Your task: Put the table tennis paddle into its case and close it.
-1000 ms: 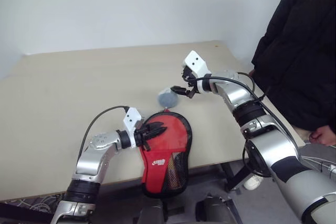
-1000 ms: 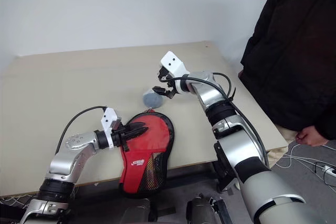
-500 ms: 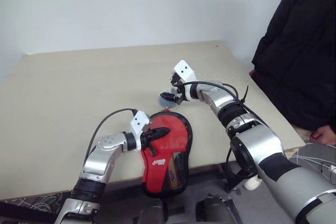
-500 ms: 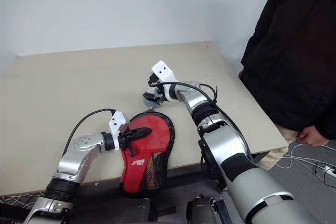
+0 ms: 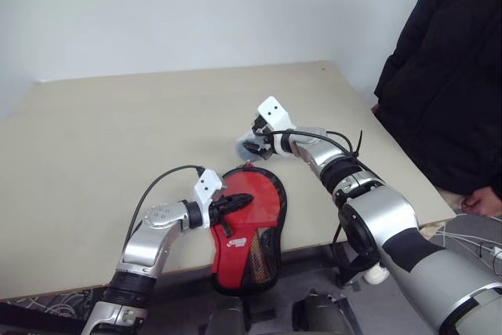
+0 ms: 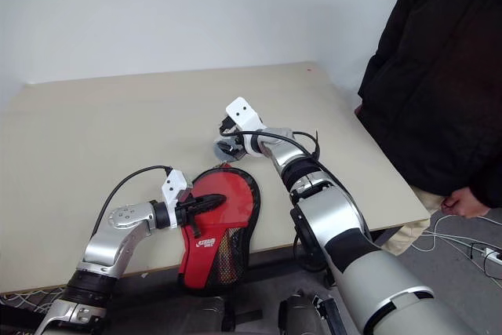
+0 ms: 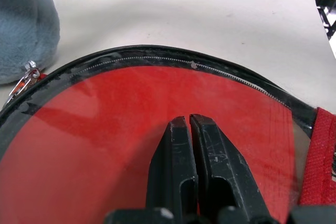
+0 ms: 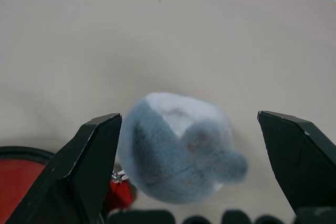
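- The two head views look forward and down from above over the counter (image 5: 118, 139), both taking in the case (image 5: 252, 225), the soft blue-grey lump (image 5: 249, 147) and a person in black (image 5: 451, 76) at the right
- The left wrist view sits very close above the case's red panel, facing the lump (image 7: 23, 30)
- The right wrist view looks closely down on the same lump between its fingers (image 8: 86, 166)

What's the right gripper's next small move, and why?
Probably close the right gripper on the fluffy blue-grey lump: its open fingers straddle the lump, which appears attached by the zip pull at the case's edge. The shut left gripper presses the case down.
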Controlling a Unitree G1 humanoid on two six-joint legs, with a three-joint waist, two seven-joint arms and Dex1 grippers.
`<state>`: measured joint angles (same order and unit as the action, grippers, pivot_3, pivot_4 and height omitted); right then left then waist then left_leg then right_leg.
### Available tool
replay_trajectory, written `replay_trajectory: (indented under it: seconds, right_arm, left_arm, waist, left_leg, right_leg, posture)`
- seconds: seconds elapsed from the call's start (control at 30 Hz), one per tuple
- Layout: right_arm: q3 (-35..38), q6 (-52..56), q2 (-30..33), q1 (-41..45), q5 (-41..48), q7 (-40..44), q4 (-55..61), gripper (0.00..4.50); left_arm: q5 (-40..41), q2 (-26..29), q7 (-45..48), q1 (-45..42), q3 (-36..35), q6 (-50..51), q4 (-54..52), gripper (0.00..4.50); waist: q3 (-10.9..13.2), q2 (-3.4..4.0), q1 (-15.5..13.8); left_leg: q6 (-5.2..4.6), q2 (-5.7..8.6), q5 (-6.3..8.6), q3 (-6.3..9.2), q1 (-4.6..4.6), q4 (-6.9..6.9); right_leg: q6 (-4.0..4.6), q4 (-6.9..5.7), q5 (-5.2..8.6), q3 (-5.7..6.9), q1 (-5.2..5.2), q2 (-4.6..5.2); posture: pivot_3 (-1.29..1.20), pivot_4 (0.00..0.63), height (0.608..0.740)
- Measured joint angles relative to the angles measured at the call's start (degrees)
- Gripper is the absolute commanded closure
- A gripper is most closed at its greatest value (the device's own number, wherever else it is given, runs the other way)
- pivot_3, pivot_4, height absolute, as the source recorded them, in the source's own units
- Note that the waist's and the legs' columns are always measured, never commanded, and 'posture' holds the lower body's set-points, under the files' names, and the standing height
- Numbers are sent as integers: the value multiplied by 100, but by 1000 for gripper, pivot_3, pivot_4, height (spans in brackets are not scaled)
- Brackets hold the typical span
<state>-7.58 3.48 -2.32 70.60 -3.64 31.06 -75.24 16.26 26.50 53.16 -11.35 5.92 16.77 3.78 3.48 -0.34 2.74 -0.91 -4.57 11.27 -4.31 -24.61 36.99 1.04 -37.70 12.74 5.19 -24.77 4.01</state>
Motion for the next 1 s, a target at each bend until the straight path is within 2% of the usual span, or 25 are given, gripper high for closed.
replay_trajectory:
  seconds: [1.0]
  right_arm:
    - [43,229,-179,-164,-208,-93,-60,0]
  left_arm:
    - [-200,191,124,30,133,-199,3,4464]
  waist:
    - [-3,4,0]
  left_leg:
    - [0,-1,-1,0,7,1]
  right_leg:
    - [1,-4,-1,-1,4,-1]
  posture:
    - [0,0,725]
